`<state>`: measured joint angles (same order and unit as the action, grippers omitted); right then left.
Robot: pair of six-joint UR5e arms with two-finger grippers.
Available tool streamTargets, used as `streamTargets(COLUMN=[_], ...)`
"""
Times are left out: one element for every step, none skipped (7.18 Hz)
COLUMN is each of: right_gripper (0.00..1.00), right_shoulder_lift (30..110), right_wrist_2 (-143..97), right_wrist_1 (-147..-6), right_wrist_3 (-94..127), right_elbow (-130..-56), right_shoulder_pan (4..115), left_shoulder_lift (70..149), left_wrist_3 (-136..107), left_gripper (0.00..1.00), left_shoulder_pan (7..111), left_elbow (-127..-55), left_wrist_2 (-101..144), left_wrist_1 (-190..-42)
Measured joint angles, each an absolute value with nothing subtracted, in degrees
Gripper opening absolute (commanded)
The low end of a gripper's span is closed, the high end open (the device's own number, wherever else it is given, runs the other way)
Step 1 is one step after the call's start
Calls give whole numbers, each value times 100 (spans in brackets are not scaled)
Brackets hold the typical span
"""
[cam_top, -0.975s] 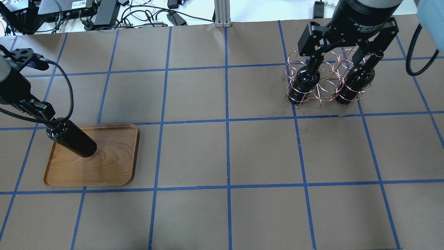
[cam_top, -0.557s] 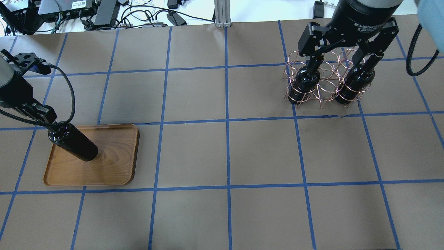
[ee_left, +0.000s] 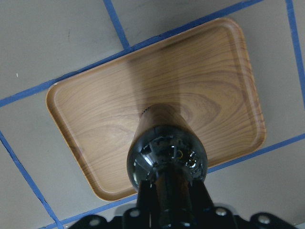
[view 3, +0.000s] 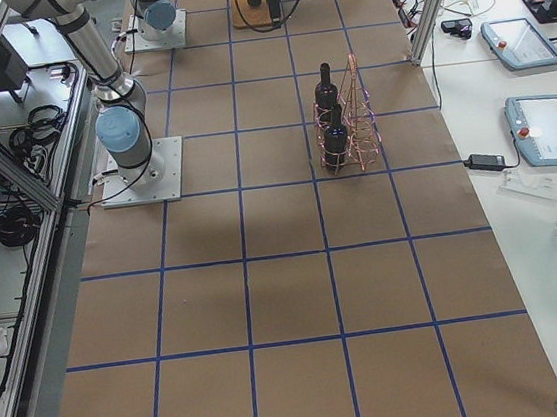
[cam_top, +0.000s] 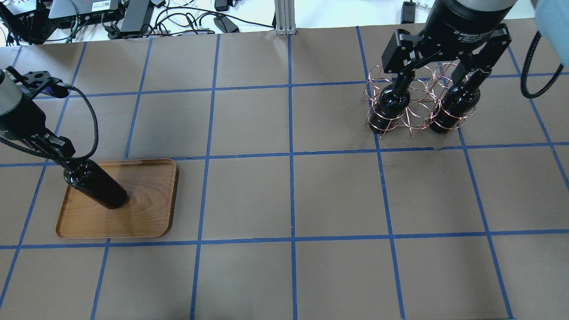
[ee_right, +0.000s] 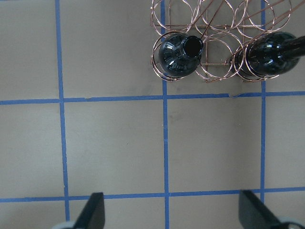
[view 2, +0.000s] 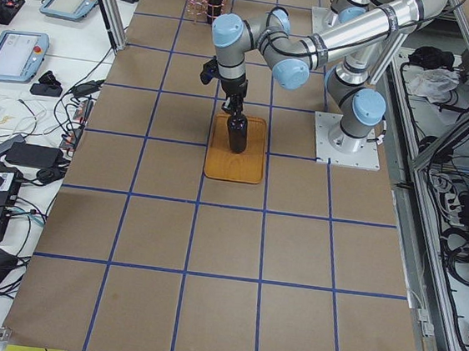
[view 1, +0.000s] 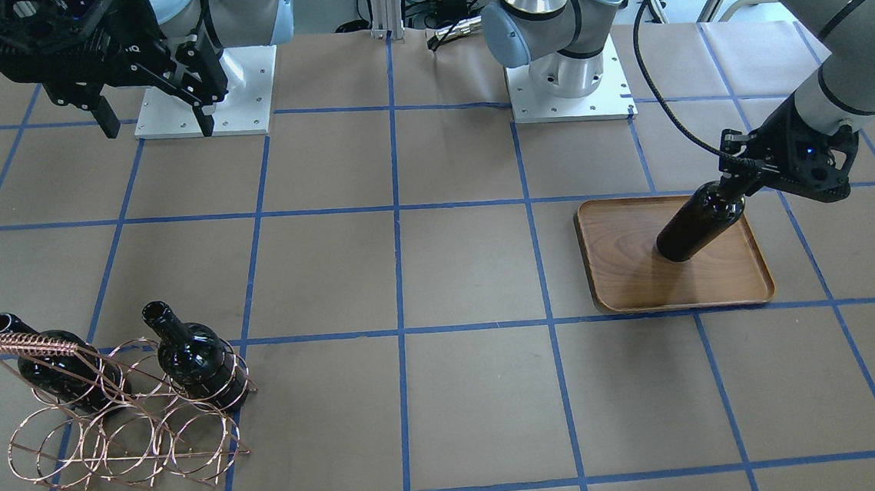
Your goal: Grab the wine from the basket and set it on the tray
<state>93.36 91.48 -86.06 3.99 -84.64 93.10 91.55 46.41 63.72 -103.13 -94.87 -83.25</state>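
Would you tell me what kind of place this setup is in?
Probably a robotics lab: left arm and right arm bolted to a table gridded with blue tape, teach pendants alongside.

Table (cam_top: 338, 195) papered brown, blue tape grid (cam_top: 292, 178). Cables (cam_top: 178, 18) and aluminium post (cam_top: 283, 17) at far edge. Two teach pendants (view 3: 550, 132) on white side bench (view 3: 478, 105).

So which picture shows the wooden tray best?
The left wrist view: the tray fills it, grain and rim clear, though the wine hides some. Overhead and front-facing views show it smaller; the side views show it tiny.
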Motion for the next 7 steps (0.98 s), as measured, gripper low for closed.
streamTargets(right_gripper=[100,100,100,100,100,100,100], right_shoulder_lift=[9343,9350,9356,9362,9366,9368,9369], right_wrist_2=[9149,9149,9149,9149,9149,9149,9149], right_wrist_1=[-8594,-8589,-8588,-8585,-8582,-8579,-8579], right_wrist_3=[402,402,398,398,400,398,397], right_elbow=[-8464,-8464,-8464,-8464,-8464,-8464,-8464], right_shoulder_pan=[9310,9310,9308,9308,9308,9306,9302], left_shoulder_lift=[9142,9101,9021,8895,8728,8565,8463], left_wrist_3=[4631,4586,4364,3959,3513,2990,2305], left_gripper=[100,100,100,100,100,100,100], left_shoulder_pan=[6372,6376,6388,6421,6514,6683,6951], left_elbow=[-10311,-10289,-10227,-10114,-9942,-9739,-9551], left_wrist_2=[-9483,-9483,-9474,-9460,-9448,-9434,-9426], left_wrist_1=[-8339,-8404,-8580,-8835,-9076,-9234,-9309])
